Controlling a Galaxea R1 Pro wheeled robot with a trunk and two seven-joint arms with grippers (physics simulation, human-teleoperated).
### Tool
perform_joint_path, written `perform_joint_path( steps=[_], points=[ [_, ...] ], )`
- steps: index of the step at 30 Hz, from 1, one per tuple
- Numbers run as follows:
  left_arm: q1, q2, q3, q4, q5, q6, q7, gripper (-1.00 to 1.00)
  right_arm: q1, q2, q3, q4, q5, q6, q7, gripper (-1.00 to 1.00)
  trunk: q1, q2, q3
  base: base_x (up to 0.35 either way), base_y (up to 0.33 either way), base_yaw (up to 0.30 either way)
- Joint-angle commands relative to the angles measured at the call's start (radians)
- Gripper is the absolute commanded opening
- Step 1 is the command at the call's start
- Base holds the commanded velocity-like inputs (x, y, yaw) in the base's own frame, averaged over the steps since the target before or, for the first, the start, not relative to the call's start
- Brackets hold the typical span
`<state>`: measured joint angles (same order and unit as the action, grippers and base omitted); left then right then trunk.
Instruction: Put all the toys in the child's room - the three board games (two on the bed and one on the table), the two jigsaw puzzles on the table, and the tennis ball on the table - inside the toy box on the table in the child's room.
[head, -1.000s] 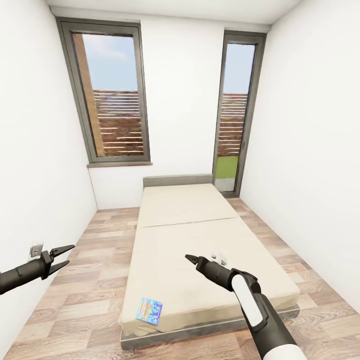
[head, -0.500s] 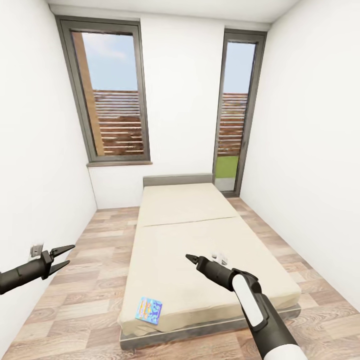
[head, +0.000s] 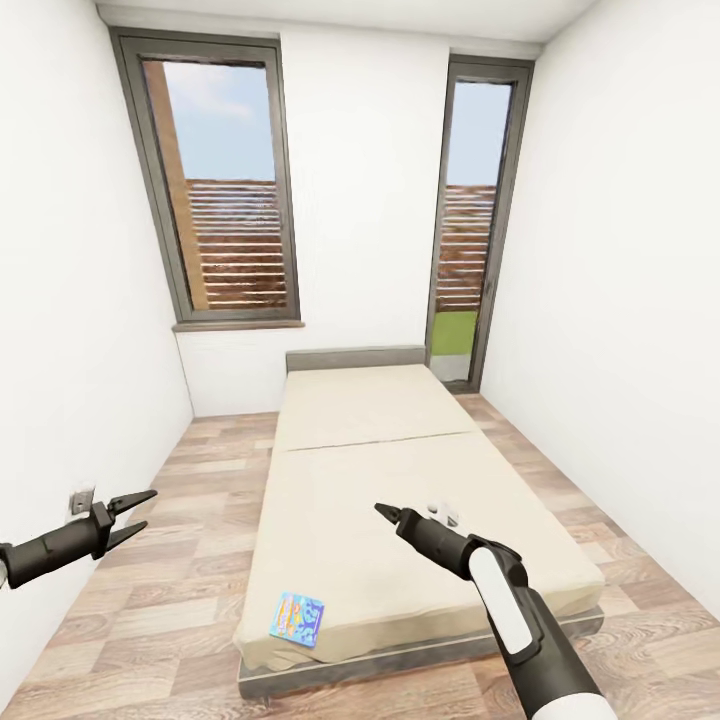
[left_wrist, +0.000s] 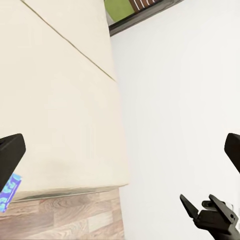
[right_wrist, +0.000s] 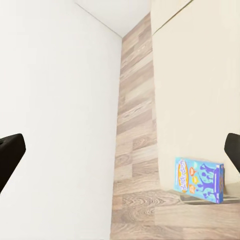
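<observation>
Lying flat, blue-teal board game (head: 299, 619), beige bed (head: 370, 470)

White board game (head: 443, 517) behind right arm (head: 500, 590)

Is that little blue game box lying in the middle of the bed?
No, the blue board game lies by the bed's near corner.

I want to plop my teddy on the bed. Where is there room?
Nearly all of the beige mattress is bare, from the low grey headboard down past the middle seam. Skip two spots: the near left corner, where the small blue-teal game box lies, and beside the right gripper.
</observation>
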<state>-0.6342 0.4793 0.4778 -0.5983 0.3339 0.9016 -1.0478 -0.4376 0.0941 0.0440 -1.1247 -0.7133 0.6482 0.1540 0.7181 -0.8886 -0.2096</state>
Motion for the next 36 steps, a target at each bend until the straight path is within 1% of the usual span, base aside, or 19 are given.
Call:
perform_joint_path(
  steps=[1,6,9,10,13,18,21,32,36],
  points=[
    [-0.001,-0.003,0.001,0.001,0.000,0.005,-0.002,1.00,-0.001,-0.001,-0.002,0.000,0.001,0.005,0.002,1.00,0.004,-0.008,-0.005,0.000,0.000,0.000],
    [-0.001,-0.009,0.000,0.001,-0.001,0.006,-0.002,1.00,-0.002,-0.009,-0.004,0.010,0.000,0.005,0.002,1.00,0.023,-0.043,-0.020,0.000,0.000,0.000],
    [-0.001,-0.010,-0.001,0.003,-0.001,0.006,-0.001,1.00,0.016,-0.011,-0.004,0.013,0.000,0.005,0.002,1.00,0.035,-0.064,-0.030,0.000,0.000,0.000],
    [-0.001,-0.011,-0.001,0.004,-0.002,0.007,-0.002,1.00,0.044,-0.011,-0.004,0.015,0.000,0.004,0.003,1.00,0.039,-0.071,-0.033,0.000,0.000,0.000],
    [-0.001,-0.011,-0.008,0.004,-0.005,0.008,-0.003,1.00,0.062,-0.012,-0.004,0.015,0.000,0.004,0.004,1.00,0.050,-0.092,-0.042,0.000,0.000,0.000],
    [-0.001,-0.009,-0.068,0.005,-0.009,0.011,-0.004,1.00,0.092,-0.013,-0.004,0.016,0.001,0.003,0.004,1.00,0.069,-0.127,-0.058,0.000,0.000,0.000],
    [-0.001,-0.009,-0.084,0.004,-0.010,0.009,-0.002,1.00,0.097,-0.013,-0.004,0.016,0.001,0.004,0.003,1.00,0.081,-0.148,-0.067,0.000,0.000,0.000],
    [-0.001,-0.010,-0.091,0.003,-0.011,0.008,0.001,1.00,0.100,-0.007,-0.002,0.023,0.001,0.002,0.003,1.00,0.123,-0.225,-0.102,0.000,0.000,0.000],
    [-0.001,-0.010,-0.091,0.003,-0.012,0.008,0.002,1.00,0.100,-0.007,-0.004,0.084,0.001,0.005,0.003,1.00,0.138,-0.253,-0.114,0.000,0.000,0.000]
  ],
)
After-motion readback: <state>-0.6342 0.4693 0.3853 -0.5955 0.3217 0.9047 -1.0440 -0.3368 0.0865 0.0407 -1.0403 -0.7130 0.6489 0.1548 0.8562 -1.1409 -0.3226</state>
